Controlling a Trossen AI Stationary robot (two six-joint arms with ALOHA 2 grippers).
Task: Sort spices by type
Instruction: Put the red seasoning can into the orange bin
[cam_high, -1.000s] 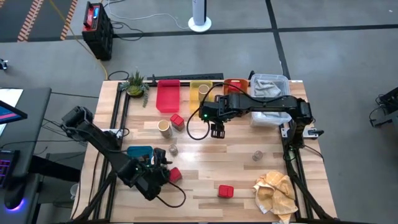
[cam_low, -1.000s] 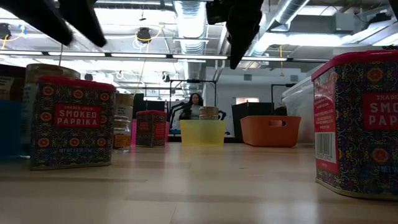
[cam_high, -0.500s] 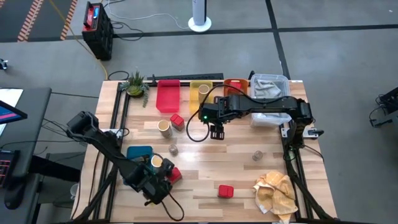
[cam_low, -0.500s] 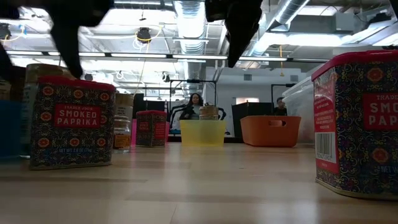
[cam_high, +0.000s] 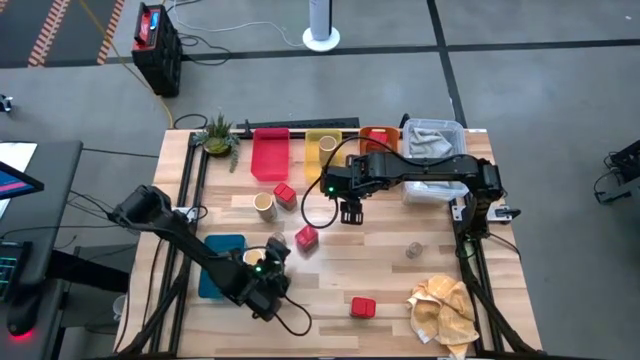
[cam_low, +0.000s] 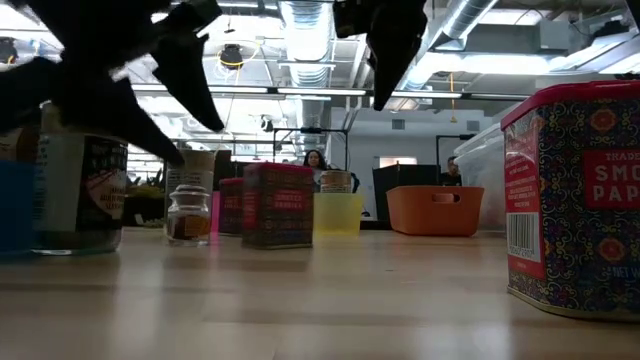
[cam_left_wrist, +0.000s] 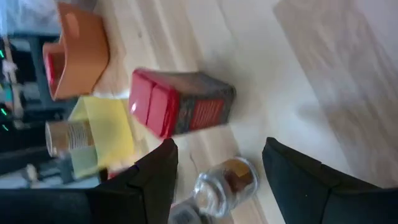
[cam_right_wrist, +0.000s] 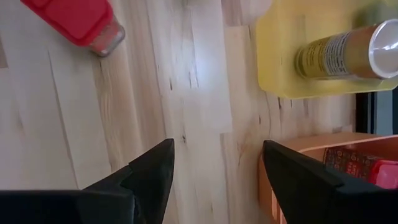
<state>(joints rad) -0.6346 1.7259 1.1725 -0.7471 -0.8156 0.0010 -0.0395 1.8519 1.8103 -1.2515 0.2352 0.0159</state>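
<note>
Both pincers stand open with nothing between their fingers, over a table of half-sorted spices.

The left gripper (cam_high: 272, 262) hangs low with a red paprika tin (cam_high: 306, 237) just ahead of it and a small glass jar (cam_left_wrist: 225, 180) of brown spice nearer, almost between its fingers, while the blue tray (cam_high: 214, 262) lies beside its arm, partly covered by it. The right gripper (cam_high: 349, 212) hovers just short of the yellow tray (cam_right_wrist: 292, 46), where a tan cylinder (cam_right_wrist: 345, 50) lies, and the orange tray (cam_right_wrist: 311, 168), where a red tin (cam_right_wrist: 359, 164) shows, cut off at the frame edge. Farther off stand another tan cylinder (cam_high: 263, 205), a second jar (cam_high: 414, 249) and a lone red tin (cam_high: 362, 306). The red tray is empty.
</note>
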